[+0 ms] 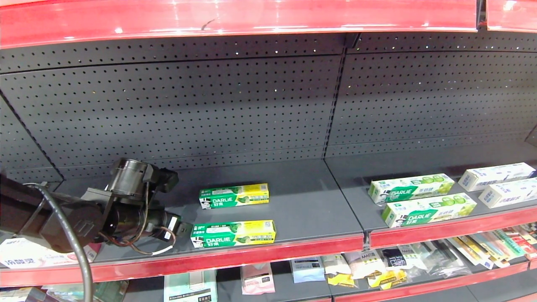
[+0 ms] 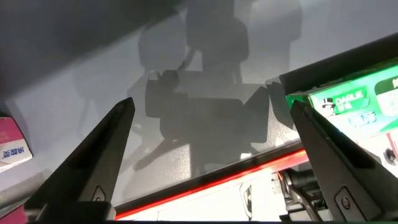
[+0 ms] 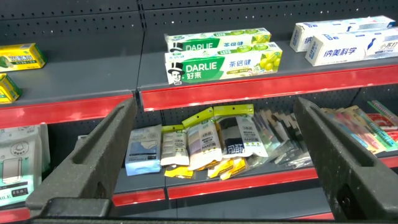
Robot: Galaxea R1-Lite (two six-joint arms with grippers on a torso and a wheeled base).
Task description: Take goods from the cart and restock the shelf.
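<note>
Two green-and-yellow toothpaste boxes lie on the grey shelf point(image 1: 302, 201): one at the front edge point(image 1: 233, 233) and one behind it point(image 1: 234, 195). My left gripper point(image 1: 183, 229) hovers low over the shelf just left of the front box, open, with nothing between its fingers. In the left wrist view the gripper point(image 2: 212, 106) frames bare shelf, and the front box point(image 2: 351, 102) lies beside one finger point(image 2: 323, 149). My right gripper point(image 3: 214, 106) is open and empty, back from the shelf, facing two green-and-white boxes point(image 3: 222, 62).
On the right shelf section lie two green-and-white boxes point(image 1: 428, 209) and two white boxes point(image 1: 497, 175). A pink-and-white box point(image 1: 25, 253) sits at the far left. The lower shelf point(image 1: 377, 268) holds several packets. A red shelf point(image 1: 251, 16) overhangs above.
</note>
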